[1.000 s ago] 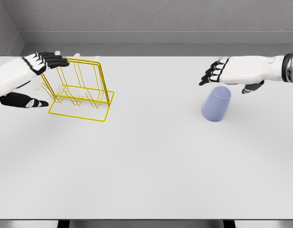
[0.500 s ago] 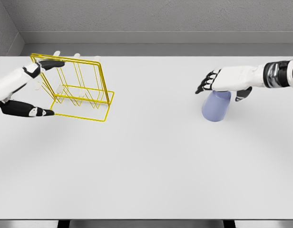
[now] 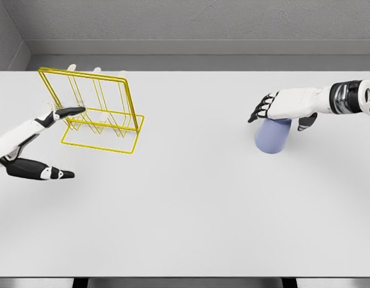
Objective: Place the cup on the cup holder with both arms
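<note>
At right of the frame, the right hand (image 3: pixel 285 107) rests over the upturned base of the lavender cup (image 3: pixel 272 135), fingers extended, not yet gripping, while the open left hand (image 3: pixel 35 150) hovers beside the yellow wire cup holder (image 3: pixel 101 114) at upper left.

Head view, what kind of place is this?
Likely a bare simulated test bench, not a kitchen: a plain white table against grey walls, holding only a yellow wire cup holder and a lavender cup.
</note>
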Motion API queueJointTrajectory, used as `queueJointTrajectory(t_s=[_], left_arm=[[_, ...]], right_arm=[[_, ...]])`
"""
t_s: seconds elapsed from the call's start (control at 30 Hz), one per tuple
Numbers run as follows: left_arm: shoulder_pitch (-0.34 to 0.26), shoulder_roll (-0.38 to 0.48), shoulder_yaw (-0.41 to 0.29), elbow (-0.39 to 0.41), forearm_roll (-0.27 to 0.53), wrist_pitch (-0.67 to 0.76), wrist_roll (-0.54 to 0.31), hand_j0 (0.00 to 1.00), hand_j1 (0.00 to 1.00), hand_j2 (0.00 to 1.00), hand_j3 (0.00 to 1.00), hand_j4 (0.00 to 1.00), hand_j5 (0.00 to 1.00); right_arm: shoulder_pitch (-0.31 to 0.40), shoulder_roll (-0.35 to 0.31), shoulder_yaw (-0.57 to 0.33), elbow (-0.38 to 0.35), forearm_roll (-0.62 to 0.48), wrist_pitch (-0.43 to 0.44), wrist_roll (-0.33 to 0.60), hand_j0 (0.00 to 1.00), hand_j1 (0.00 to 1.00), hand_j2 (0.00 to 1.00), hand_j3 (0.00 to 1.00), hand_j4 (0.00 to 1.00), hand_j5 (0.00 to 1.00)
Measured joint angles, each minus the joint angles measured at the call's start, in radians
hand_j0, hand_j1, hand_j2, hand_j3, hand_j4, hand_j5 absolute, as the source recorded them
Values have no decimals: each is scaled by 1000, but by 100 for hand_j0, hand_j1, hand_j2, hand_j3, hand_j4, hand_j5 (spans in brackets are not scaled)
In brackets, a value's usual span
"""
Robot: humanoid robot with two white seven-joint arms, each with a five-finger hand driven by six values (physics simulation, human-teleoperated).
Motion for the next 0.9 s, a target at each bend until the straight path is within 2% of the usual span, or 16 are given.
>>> queueJointTrajectory(t_s=[0.1,0.2,0.27,0.43,0.53,0.63,0.77,0.9], left_arm=[[24,2,0,-2,1,0,0,100,100,100,100,100,100],[80,-4,-1,-4,0,0,-1,100,100,100,100,100,100],[97,-9,-2,-4,-2,0,-1,100,100,100,100,100,100],[97,-25,-41,-4,-3,0,-1,100,100,100,100,100,100],[95,-38,-87,-5,0,0,0,100,100,100,100,100,100],[92,-47,-128,-7,21,0,3,100,100,100,100,100,100],[78,-58,-147,-8,42,0,5,100,100,100,100,100,100],[66,-67,-152,-8,26,0,6,100,100,100,100,100,100]], right_arm=[[8,1,0,-5,6,0,0,91,91,91,91,91,91],[8,1,0,-9,10,0,0,89,89,89,89,89,89],[9,1,-1,-10,8,2,3,84,84,84,84,84,84],[11,2,-3,-11,-1,7,10,78,78,78,78,78,78],[14,2,-6,-11,-7,11,11,78,78,78,78,78,78],[14,2,-7,-12,-10,13,14,73,73,73,73,73,73],[14,2,-8,-12,-12,14,14,71,71,71,71,71,71],[14,2,-9,-11,-9,15,16,68,68,68,68,68,68]])
